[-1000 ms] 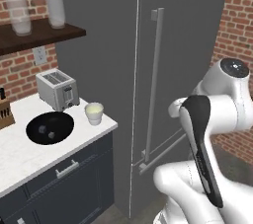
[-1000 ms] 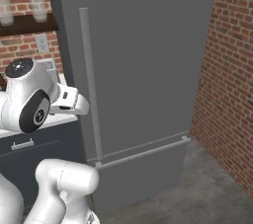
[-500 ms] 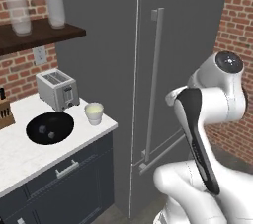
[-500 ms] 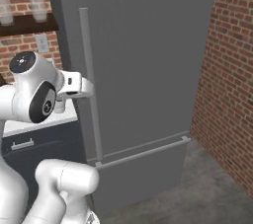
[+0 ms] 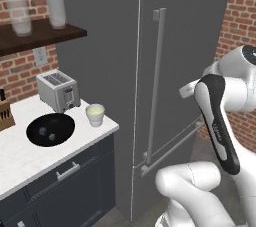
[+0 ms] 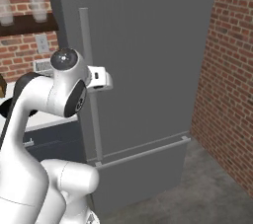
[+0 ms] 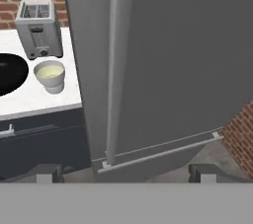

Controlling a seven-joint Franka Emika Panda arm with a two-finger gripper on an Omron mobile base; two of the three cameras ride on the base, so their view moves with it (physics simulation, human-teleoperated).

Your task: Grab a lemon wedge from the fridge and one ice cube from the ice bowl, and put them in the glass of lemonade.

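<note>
I see red brick walls point(image 6: 227, 70), grey floor point(image 6: 207, 188), white worktop point(image 5: 20, 158) on dk-blue cabinets point(image 5: 55, 186), dark wall shelf point(image 5: 40, 33) w/ clear glasses point(image 5: 55, 6).

No readable text, labels or numbers anywhere.

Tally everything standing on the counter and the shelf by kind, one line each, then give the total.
Toaster: 1
Ice bowl: 1
Glass of lemonade: 1
Tall clear glasses on the shelf: 2
Knife block at the counter's left edge, cut off by the frame: 1
Total: 6
</note>
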